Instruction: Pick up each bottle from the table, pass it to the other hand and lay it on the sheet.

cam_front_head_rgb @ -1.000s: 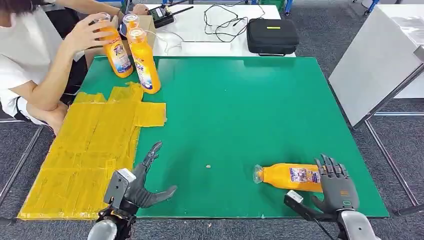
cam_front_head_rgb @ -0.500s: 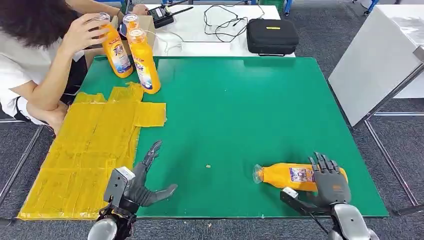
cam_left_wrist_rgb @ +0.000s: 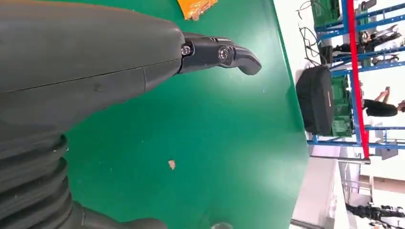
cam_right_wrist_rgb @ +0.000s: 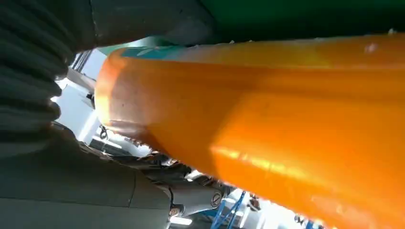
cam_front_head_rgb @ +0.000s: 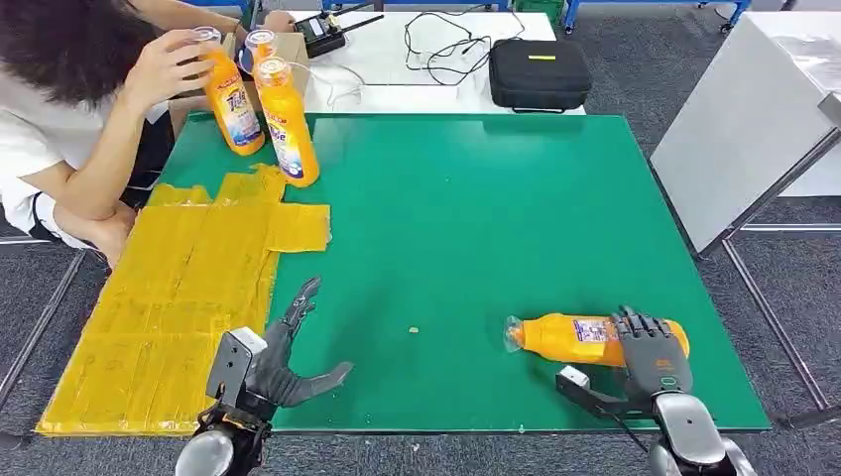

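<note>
Lying bottle [cam_front_head_rgb: 580, 340]: on its side on the green table [cam_front_head_rgb: 476, 218], near edge, right of centre, cap end pointing left. Right hand [cam_front_head_rgb: 650, 349] draped over the base end, fingers curled onto the body; full clamp not confirmed, bottle still resting on the table. In the right wrist view, orange wall of the bottle [cam_right_wrist_rgb: 267, 124] pressed close against the palm.

Left hand [cam_front_head_rgb: 283, 362] at the near edge, just right of the yellow sheet [cam_front_head_rgb: 179, 297], fingers apart, holding nothing.

Handling estimate: appears filled, so moderately heavy; smooth plastic wall, likely slippery and slightly yielding under pressure. Recommended hold: around the mid-body at the label, not the narrow neck, leaving the cap end free for the receiving hand.

Three upright bottles [cam_front_head_rgb: 283, 124] at the far left corner, a person's hand [cam_front_head_rgb: 169, 64] on one.
</note>
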Available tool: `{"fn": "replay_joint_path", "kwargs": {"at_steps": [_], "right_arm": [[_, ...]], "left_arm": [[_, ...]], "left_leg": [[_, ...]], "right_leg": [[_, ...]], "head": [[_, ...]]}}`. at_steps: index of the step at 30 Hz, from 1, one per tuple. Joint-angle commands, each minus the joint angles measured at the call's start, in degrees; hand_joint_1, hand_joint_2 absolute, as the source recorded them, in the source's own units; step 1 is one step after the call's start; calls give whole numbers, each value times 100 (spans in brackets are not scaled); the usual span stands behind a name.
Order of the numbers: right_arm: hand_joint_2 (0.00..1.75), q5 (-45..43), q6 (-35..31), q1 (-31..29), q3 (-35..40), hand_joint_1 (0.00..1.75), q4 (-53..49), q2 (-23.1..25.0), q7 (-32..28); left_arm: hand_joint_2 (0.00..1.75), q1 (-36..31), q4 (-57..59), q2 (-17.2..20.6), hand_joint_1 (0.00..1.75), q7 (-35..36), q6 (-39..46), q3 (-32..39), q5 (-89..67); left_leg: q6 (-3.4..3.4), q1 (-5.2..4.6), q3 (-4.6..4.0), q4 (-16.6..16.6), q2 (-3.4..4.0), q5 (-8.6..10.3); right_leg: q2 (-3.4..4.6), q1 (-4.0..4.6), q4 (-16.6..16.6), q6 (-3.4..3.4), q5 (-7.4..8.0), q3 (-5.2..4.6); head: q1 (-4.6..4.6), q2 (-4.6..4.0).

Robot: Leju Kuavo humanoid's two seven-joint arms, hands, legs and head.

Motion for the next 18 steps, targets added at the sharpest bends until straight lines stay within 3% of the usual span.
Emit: {"fn": "replay_joint_path", "kwargs": {"at_steps": [1,18], "right_arm": [[175,-189,419,31,412,157,828,-233,-10],[175,-446,494,-16,511,161,1047,-234,-122]], "left_arm": [[175,-249,473,-12,0,34,-42,-70,36],[175,-310,540,6,0,28,-62,-108,73]], "left_leg": [[-3,4,32,-2,-13,-14],[-1,5,86,-10,-25,-38]], "right_leg": [[-21,6,-11,-3,-20,26],[-27,8,-31,16,-39,84]], "head": [[0,0],[0,0]]}}
